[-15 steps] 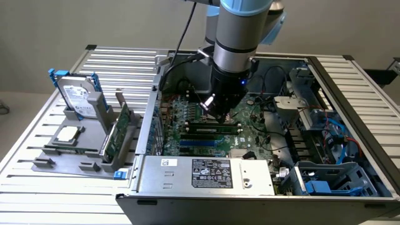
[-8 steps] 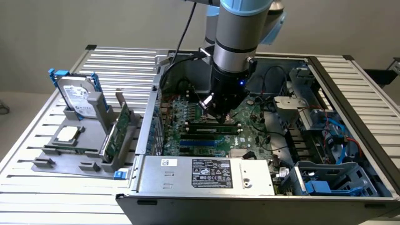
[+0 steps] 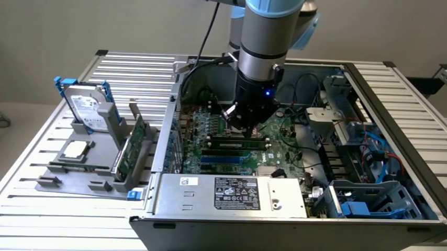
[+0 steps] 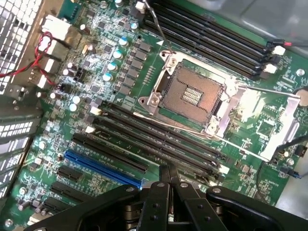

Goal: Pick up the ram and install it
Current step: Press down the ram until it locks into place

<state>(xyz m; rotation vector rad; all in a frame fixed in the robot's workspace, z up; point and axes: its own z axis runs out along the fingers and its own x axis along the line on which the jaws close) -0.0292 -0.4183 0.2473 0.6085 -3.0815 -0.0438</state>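
The gripper (image 4: pixel 169 180) is pinched tight with nothing between its fingers, just above the motherboard's memory slots (image 4: pixel 159 142). The ram (image 3: pixel 239 140) seems to lie in a slot beneath it; if one end sits proud, pressing could skew it.

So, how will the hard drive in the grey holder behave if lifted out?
The hard drive looks like a rigid metal box, so probably stiff and heavy for its size. Its labelled face seems smooth, perhaps slippery. It stands on edge in the grey holder, so outside it may tip.
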